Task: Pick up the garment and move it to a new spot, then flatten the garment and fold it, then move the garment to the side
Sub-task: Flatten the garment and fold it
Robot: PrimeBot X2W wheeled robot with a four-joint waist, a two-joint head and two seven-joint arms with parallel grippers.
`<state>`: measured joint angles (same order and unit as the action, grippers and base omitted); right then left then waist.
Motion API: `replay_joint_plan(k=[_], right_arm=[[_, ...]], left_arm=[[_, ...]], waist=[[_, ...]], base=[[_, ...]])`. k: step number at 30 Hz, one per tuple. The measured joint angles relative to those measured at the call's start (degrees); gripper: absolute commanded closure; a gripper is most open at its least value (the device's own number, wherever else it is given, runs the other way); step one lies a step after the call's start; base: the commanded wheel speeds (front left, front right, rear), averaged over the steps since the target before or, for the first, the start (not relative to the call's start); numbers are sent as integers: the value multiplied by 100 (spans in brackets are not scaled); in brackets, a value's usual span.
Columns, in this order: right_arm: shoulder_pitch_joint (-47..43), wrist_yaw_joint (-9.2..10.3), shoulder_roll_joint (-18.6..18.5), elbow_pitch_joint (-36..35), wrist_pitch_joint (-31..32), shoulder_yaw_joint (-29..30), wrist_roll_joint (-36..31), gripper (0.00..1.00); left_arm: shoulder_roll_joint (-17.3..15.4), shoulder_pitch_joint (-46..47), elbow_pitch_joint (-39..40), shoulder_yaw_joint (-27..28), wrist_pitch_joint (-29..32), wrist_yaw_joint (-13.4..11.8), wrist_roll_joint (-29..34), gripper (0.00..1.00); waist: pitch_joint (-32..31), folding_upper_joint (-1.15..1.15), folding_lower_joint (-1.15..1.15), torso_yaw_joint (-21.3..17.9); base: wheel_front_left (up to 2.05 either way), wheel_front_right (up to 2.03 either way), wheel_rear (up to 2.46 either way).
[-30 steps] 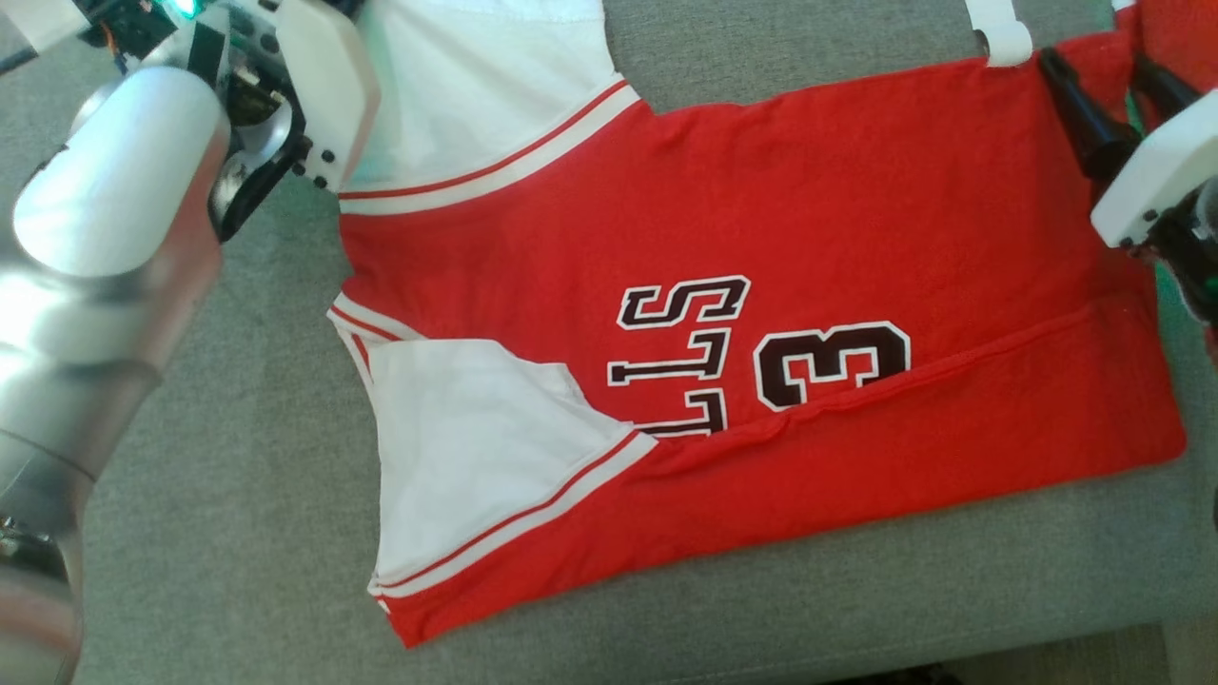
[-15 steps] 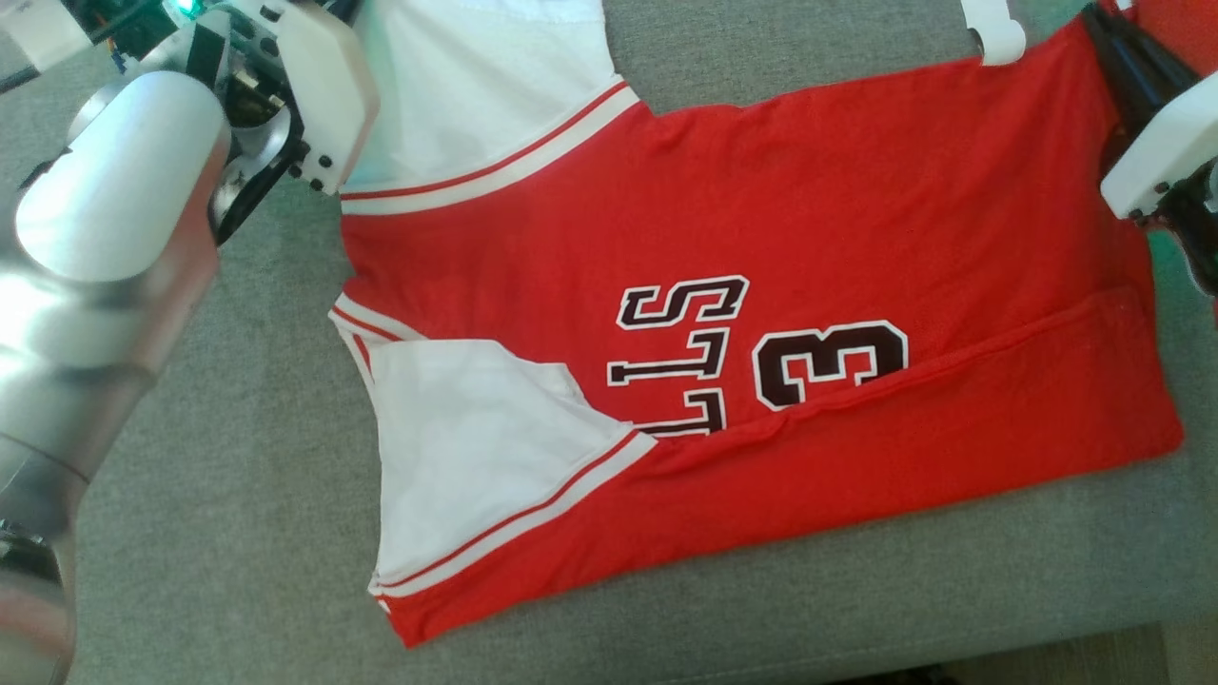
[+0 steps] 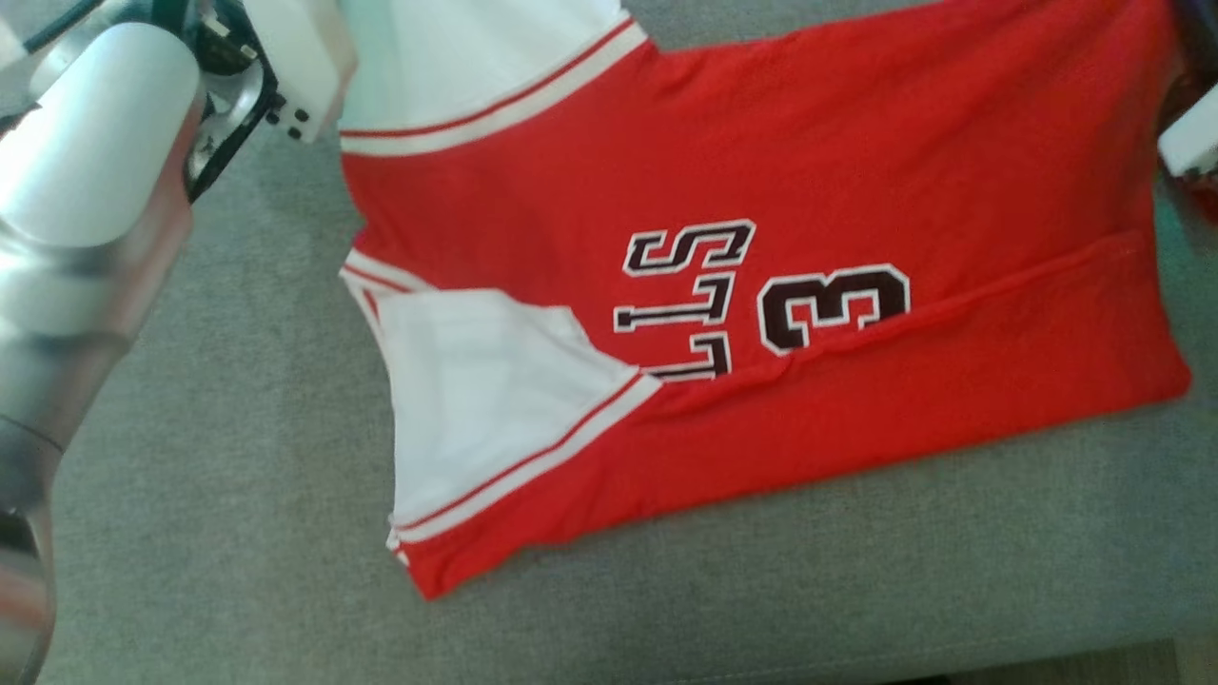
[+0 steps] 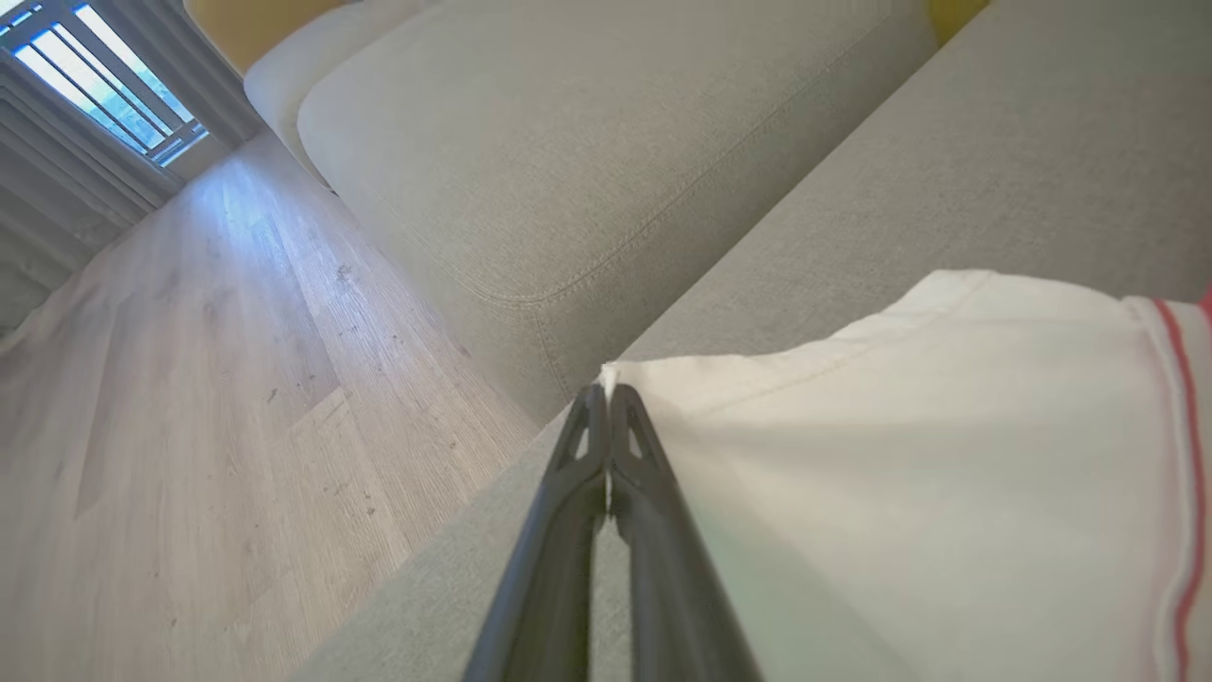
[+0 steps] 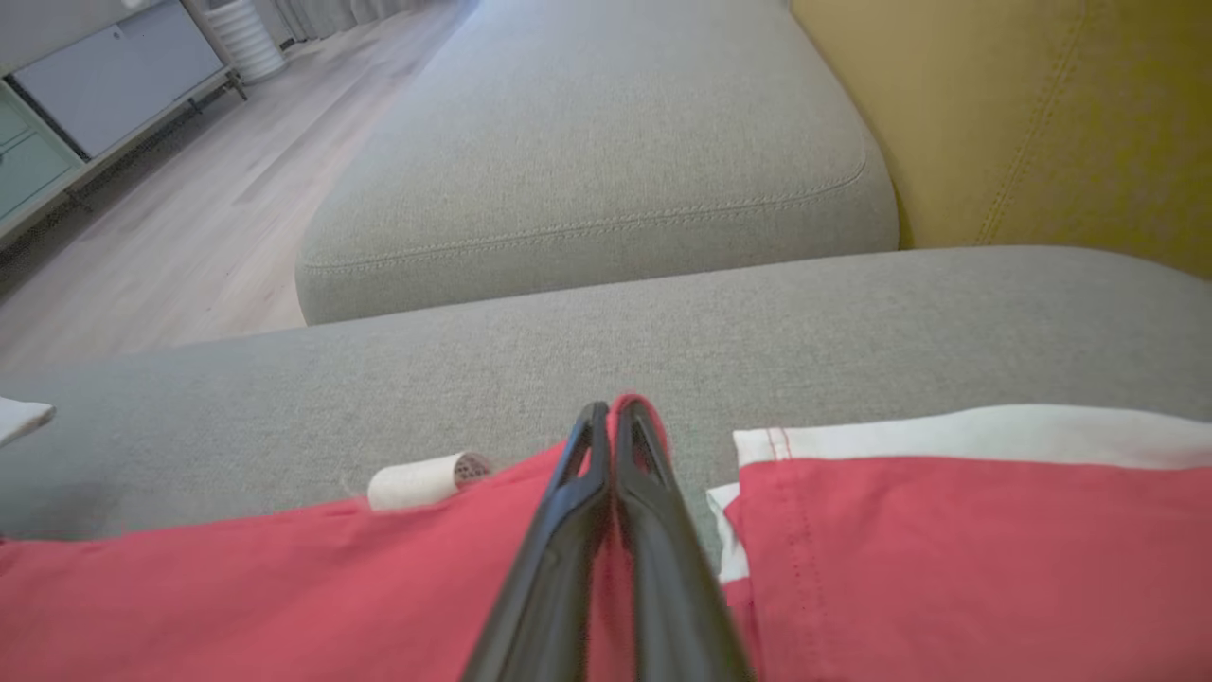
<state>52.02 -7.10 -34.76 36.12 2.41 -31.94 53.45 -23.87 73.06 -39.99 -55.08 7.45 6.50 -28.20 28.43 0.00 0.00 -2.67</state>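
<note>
The garment (image 3: 761, 171) is a red jersey with white sleeves and dark lettering, spread on a grey sofa seat (image 3: 238, 476), its near edge folded up over the number. My left gripper (image 4: 606, 398) is shut on the edge of a white sleeve (image 4: 900, 455) at the far left. Red fabric (image 5: 284, 587) of the far right corner is pinched in my right gripper (image 5: 614, 417), which is shut on it. In the head view the left arm's pale wrist (image 3: 95, 171) stands at the upper left and a bit of the right wrist (image 3: 1189, 143) at the right edge.
A small white tag (image 5: 421, 480) lies by the red hem. A second grey cushion (image 5: 606, 170) and a mustard backrest (image 5: 1042, 123) lie beyond. Wooden floor (image 4: 189, 379) runs along the sofa's edge, with a cabinet (image 5: 95, 85) further off.
The right gripper closed on the garment's far right corner. The head view has shifted, so the garment sits higher in the picture and both wrists sit nearer the edges.
</note>
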Motion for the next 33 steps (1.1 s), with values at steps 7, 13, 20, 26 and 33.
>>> replay_joint_plan(k=[7, 13, 20, 26, 33], right_arm=[[-2, 0, -183, 70, -155, -108, 194, 100], [-207, 0, -360, 41, -268, -130, 385, 100], [-738, 0, -534, -102, -369, -189, 570, 100], [-1060, 0, -678, -324, -445, -200, 683, 100], [-1692, 0, -850, -470, -444, -203, 909, 100]], left_arm=[[30, 91, -65, 22, -359, 7, -15, 100], [45, -84, 56, 105, -397, 58, -483, 100], [-171, -817, 711, 129, -244, 64, -1016, 100], [-616, -1391, 1578, 174, -247, -182, -1234, 100], [-1059, -2437, 2821, 145, -12, -636, -1513, 100]], waist=[[-162, 0, -1, 156], [-307, 0, -1, 266], [-473, 0, 0, 422], [-661, 0, -1, 494], [-915, 0, -1, 591]], base=[[0, 0, 0], [0, 0, 0], [0, 0, 0], [0, 0, 0], [0, 0, 0]])
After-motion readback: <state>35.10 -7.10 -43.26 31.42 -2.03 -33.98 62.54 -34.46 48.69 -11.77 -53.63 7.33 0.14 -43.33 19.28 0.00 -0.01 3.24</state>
